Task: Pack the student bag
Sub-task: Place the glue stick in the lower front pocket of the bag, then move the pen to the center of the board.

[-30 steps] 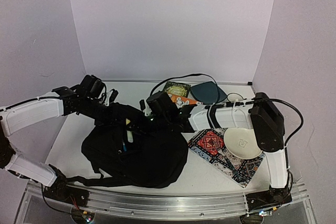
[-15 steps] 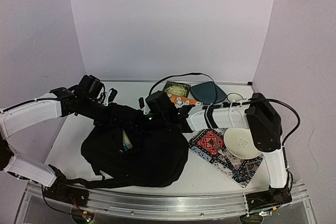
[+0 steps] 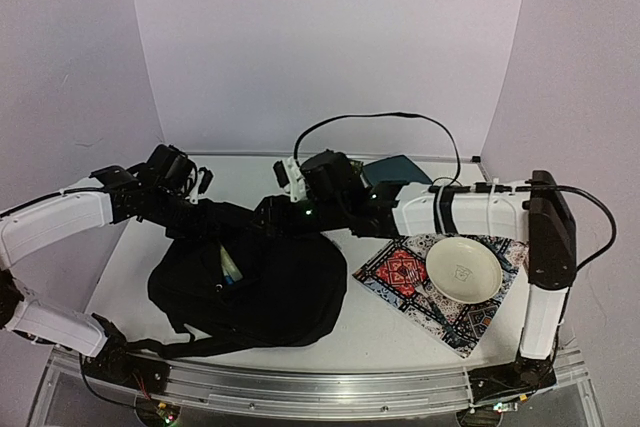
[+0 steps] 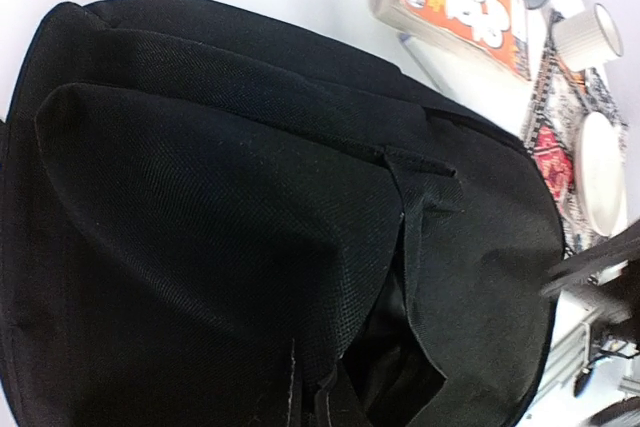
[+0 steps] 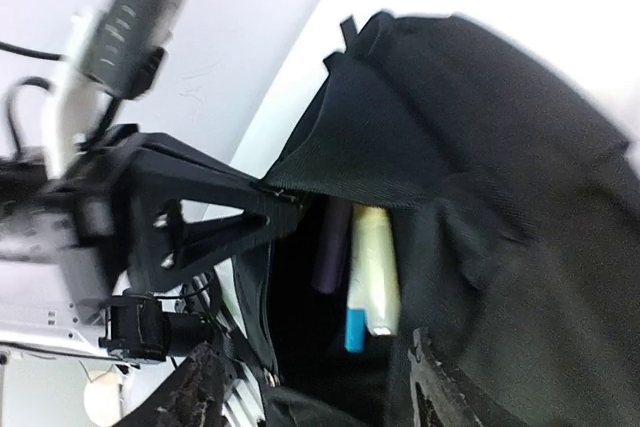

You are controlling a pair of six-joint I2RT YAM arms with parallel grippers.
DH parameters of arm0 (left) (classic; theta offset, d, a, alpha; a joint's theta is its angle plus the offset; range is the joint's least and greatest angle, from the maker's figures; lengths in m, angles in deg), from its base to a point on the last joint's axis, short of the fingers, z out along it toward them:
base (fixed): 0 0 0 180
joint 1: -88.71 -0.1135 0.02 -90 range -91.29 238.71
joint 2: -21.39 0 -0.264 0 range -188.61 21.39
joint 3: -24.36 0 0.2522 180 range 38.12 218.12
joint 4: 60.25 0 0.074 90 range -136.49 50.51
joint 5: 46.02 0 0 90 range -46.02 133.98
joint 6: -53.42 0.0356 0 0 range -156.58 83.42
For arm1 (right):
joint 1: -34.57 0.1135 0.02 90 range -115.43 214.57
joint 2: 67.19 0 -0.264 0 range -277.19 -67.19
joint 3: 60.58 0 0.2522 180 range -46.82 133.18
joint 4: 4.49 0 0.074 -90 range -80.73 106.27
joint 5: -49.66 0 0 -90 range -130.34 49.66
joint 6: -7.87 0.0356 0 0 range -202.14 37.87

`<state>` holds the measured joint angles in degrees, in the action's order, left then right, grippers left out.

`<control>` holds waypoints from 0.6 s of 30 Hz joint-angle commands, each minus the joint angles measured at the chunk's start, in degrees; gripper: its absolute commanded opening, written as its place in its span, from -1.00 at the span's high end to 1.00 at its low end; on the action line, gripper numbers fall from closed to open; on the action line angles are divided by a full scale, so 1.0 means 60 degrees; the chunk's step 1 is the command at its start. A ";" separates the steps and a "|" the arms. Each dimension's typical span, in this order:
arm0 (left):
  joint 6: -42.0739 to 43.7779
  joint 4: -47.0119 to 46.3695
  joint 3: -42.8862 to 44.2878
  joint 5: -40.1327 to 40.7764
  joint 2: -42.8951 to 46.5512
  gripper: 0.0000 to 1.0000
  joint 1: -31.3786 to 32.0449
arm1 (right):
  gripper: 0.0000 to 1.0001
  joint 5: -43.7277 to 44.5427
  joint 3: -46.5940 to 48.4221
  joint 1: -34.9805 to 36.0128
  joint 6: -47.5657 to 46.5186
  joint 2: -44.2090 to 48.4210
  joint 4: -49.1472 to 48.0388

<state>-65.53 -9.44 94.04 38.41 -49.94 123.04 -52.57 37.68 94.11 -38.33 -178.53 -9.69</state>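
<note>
The student bag [image 3: 250, 287], a large black backpack, lies at the front left with its top opening pulled wide. Inside the opening a pale flat item with a blue end [image 5: 372, 272] and a dark purple item [image 5: 333, 247] show; the pale item also shows in the top view [image 3: 230, 269]. My left gripper [image 3: 195, 212] is shut on the rim of the opening and holds it up; it shows in the right wrist view [image 5: 200, 222]. In the left wrist view mostly the bag's fabric [image 4: 220, 207] shows. My right gripper [image 5: 320, 397] is open and empty, just above the opening [image 3: 272, 219].
A white plate [image 3: 463, 269] sits on a patterned cloth [image 3: 440, 297] at the right. A teal pouch [image 3: 395, 169] lies at the back. An orange book [image 4: 460, 2] and a white cup [image 4: 590, 37] lie behind the bag. A black cable arches over the right arm.
My right gripper has drawn back and up out of the bag's opening, and its arm has stretched out. The bag has shifted slightly left. My left gripper keeps its hold.
</note>
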 commanded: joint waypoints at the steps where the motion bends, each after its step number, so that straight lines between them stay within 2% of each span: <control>1: 0.0423 0.0634 0.0537 0.1181 0.0521 1.00 -0.0097 | -0.32 0.0594 -0.0425 -0.0534 -0.1293 0.0827 0.0940; 8: 0.0618 0.1490 0.0700 0.1684 0.0968 1.00 -0.0140 | -0.36 0.1656 -0.0753 -0.1395 -0.2253 0.0829 0.2467; 13: 0.0726 0.2018 0.0809 0.2186 0.1123 1.00 -0.0154 | -0.35 0.2880 -0.0437 -0.1838 -0.2808 0.0097 0.3612; 18: 0.0785 0.2179 0.0881 0.2481 0.1224 1.00 -0.0155 | -0.31 0.3683 0.0144 -0.1922 -0.3193 -0.0687 0.4022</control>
<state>-61.98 2.81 95.53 49.78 -44.86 122.40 -36.45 34.45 82.44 -53.92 -178.83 8.74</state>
